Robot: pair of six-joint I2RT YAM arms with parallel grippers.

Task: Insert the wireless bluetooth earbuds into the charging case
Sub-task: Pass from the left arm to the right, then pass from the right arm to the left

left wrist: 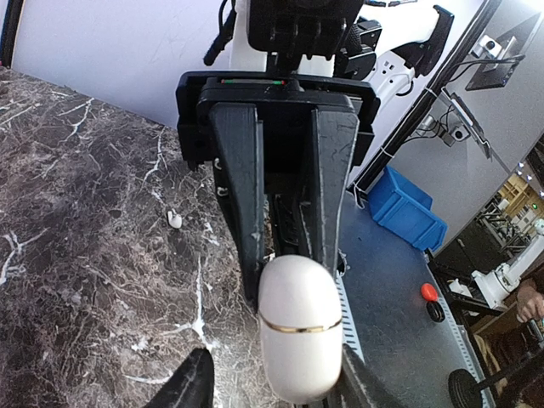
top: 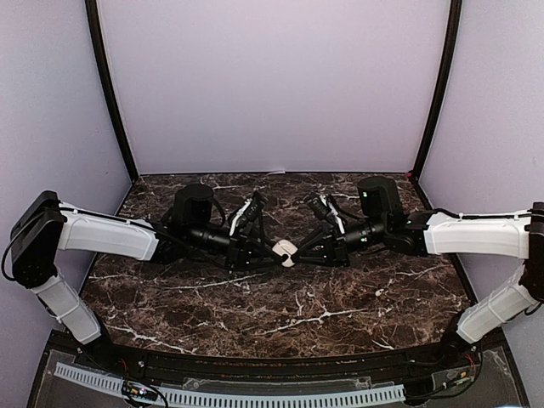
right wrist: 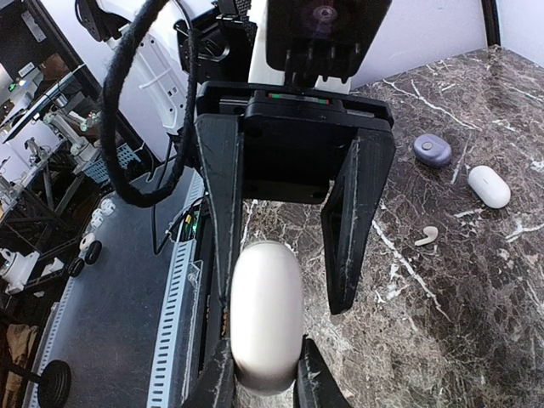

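A white charging case (top: 285,252) with a gold seam (left wrist: 299,325) hangs closed above the middle of the table, between both arms. My right gripper (right wrist: 262,384) is shut on its lower end (right wrist: 265,314). My left gripper (left wrist: 283,384) stands open around the other end, one finger against the case and the other finger (left wrist: 192,381) clear of it. One tiny white earbud (left wrist: 174,219) lies on the marble; the right wrist view also shows a white earbud (right wrist: 427,235) on the table.
A lavender case (right wrist: 432,150) and another white case (right wrist: 490,185) lie on the dark marble table (top: 280,323) near that earbud. A blue bin (left wrist: 406,211) sits beyond the table edge. Purple walls enclose the back and sides.
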